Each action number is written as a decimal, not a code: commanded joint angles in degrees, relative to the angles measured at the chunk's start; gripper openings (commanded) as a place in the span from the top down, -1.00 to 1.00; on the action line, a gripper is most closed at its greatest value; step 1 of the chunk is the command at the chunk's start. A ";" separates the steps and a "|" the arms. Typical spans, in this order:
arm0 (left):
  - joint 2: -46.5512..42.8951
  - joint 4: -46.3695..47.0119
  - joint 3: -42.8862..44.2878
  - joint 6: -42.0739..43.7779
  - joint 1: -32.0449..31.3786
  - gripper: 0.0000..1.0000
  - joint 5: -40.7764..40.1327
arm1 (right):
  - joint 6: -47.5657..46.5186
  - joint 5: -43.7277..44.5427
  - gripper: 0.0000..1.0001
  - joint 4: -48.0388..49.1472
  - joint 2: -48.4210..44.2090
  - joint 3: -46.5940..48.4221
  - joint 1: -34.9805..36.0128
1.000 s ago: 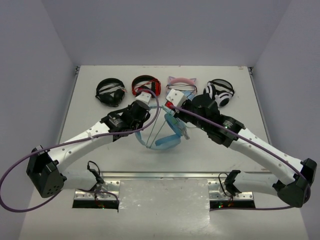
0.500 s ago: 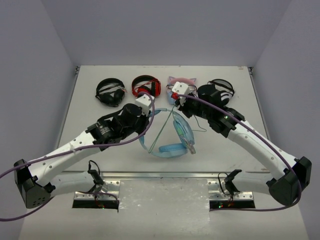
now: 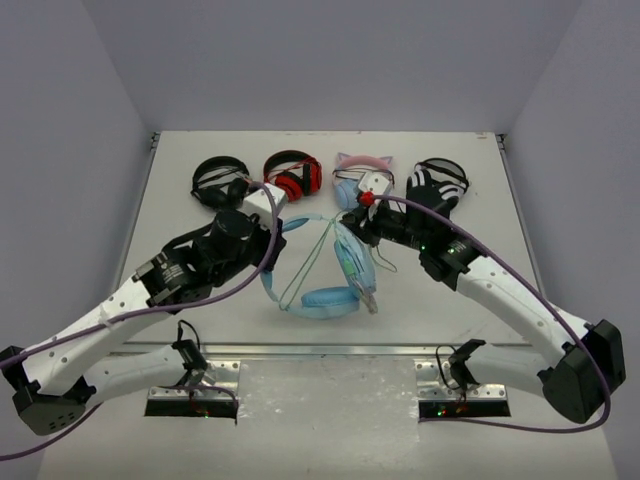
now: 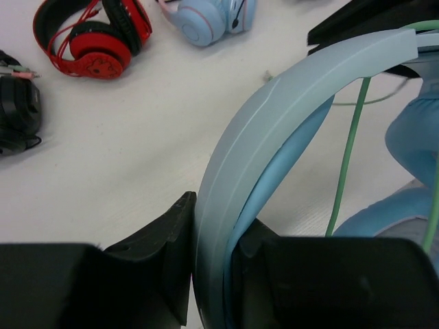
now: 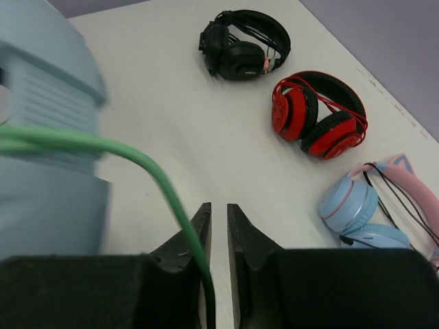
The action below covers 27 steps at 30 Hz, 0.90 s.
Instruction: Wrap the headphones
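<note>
Left gripper [image 4: 216,226] clamped on headphones [image 3: 325,298] headband [image 4: 274,103]; right gripper [image 5: 217,209] slightly open beside cable [image 5: 82,142]. Few strands cross centre frame; wrapping judged unfinished.

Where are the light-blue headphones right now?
Top view: the headphones sit mid-table, just nearer than the pink cat-ear pair; the left gripper clamps their headband, the right gripper is slightly open beside the green cable.

Five pairs lay on the table [image 3: 400,320], one before the rest.
Left to right along the far edge sat the first pair [image 3: 220,183], second pair [image 3: 292,175], third pair [image 3: 356,182] and fourth pair [image 3: 446,172]. The headphones [image 3: 330,298] lay nearer, before the second and third, the left pincer [image 3: 278,222] on their left and the right pincer [image 5: 218,209] at their far right.
</note>
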 commanded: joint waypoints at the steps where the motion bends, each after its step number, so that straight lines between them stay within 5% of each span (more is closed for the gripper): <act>1: -4.52 8.72 8.23 -5.78 -1.32 0.99 1.72 | 5.77 -1.60 0.65 5.57 -0.65 -3.51 -2.55; 11: -2.06 10.39 17.81 -12.10 -1.32 0.99 -0.21 | 25.70 -17.95 0.58 31.40 6.01 -9.24 -2.55; 18: -1.44 11.97 23.17 -17.74 -1.32 0.99 -13.12 | 39.43 -21.12 0.66 55.13 18.85 -13.80 -2.20; 27: 2.94 9.77 27.14 -21.43 -1.41 0.99 -32.44 | 41.46 -16.38 0.87 61.65 20.62 -21.34 2.28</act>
